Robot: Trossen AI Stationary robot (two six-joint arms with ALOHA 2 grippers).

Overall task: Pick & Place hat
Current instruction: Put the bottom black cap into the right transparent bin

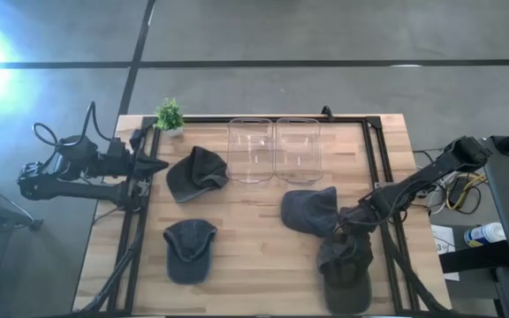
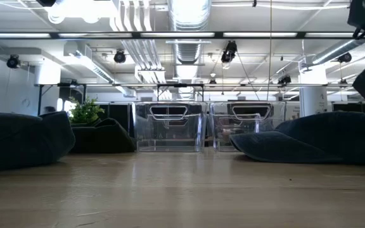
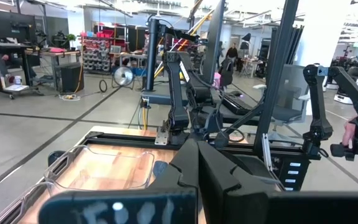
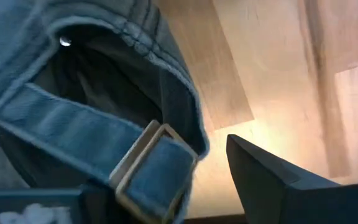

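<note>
Four dark cloth hats lie on the wooden table. A blue-grey hat (image 1: 310, 210) sits right of centre, a darker one (image 1: 345, 267) just nearer, and two more lie on the left (image 1: 197, 172) (image 1: 189, 250). My right gripper (image 1: 346, 223) is low at the darker hat's far side and open. In the right wrist view the hat's back strap with its metal buckle (image 4: 157, 163) fills the gap between the fingers (image 4: 272, 180). My left gripper (image 1: 155, 165) waits shut at the table's left edge, touching nothing. My right gripper stands open around the darker hat's back strap (image 4: 104, 140), coming from the table's right and slanting down. One finger (image 4: 266, 177) is clear of the cloth. Whether the other finger touches the strap I cannot tell. The hat lies on the table.
Two clear plastic bins (image 1: 253, 150) (image 1: 297, 150) stand side by side at the far middle of the table. A small potted plant (image 1: 170, 114) is at the far left corner. Black frame rails run along the left and right sides. Bare wood lies at the middle near side (image 1: 263, 256).
</note>
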